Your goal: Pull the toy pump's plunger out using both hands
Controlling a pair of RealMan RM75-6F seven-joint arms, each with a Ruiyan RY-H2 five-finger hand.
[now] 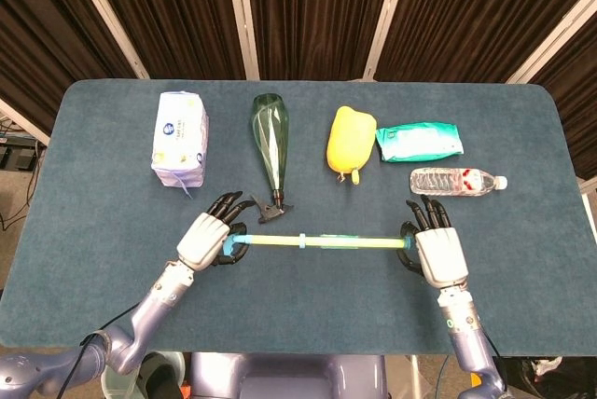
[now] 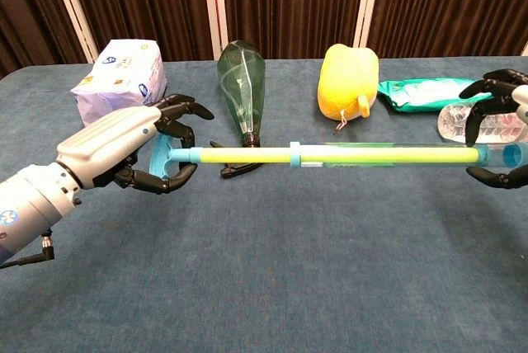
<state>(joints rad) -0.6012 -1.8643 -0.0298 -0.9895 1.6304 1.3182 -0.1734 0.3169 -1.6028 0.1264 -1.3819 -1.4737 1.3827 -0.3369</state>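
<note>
The toy pump [image 1: 322, 243] [image 2: 330, 155] hangs level above the table between my two hands. Its clear green barrel [image 2: 388, 155] ends in a blue tip held by my right hand [image 1: 437, 254] [image 2: 499, 134] at the right. The yellow-green plunger rod [image 2: 239, 156] sticks out leftward from a blue collar [image 2: 294, 155] to a blue handle [image 2: 162, 155], which my left hand [image 1: 205, 239] [image 2: 120, 148] grips. A long stretch of rod shows outside the barrel.
Along the far side lie a white tissue pack [image 1: 180, 138], a dark green bottle-shaped object [image 1: 270, 143] with a black nozzle, a yellow pepper-shaped toy [image 1: 349, 142], a green wipes packet [image 1: 419, 141] and a water bottle [image 1: 457, 181] close to my right hand.
</note>
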